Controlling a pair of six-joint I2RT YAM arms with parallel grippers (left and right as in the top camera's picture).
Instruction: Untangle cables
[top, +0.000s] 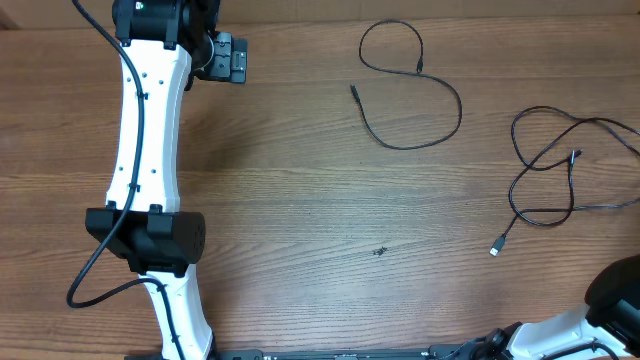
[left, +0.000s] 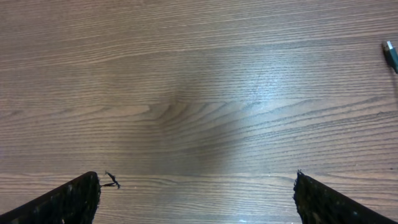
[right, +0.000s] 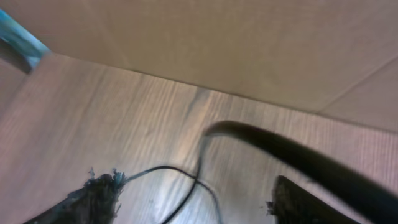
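From overhead, the cables lie apart as two separate strands on the wooden table (top: 300, 200). The upper cable (top: 405, 148) curls in an open loop at the upper middle of the frame. The right cable (top: 571, 190) sprawls along the right edge, with its silver-tipped plug (top: 495, 247) pointing toward the lower centre. The left fingers (top: 232, 60) sit at the upper left, well apart from both strands. The right fingers are out of this view, and only part of that arm (top: 620, 290) shows at the lower right corner. In the left wrist view the left fingers stand wide open at the two lower corners over bare wood. Nothing lies between them, and a small plug end (left: 390, 55) shows at the upper right edge, far from either tip. In the right wrist view the right fingers (right: 193, 199) are spread apart and hold nothing. A thin black strand (right: 165, 168) curves between them, starting just beside the lower-left tip. A thicker, blurred dark cord (right: 298, 158) crosses above the lower-right tip, and I cannot tell what kind of cord it is.
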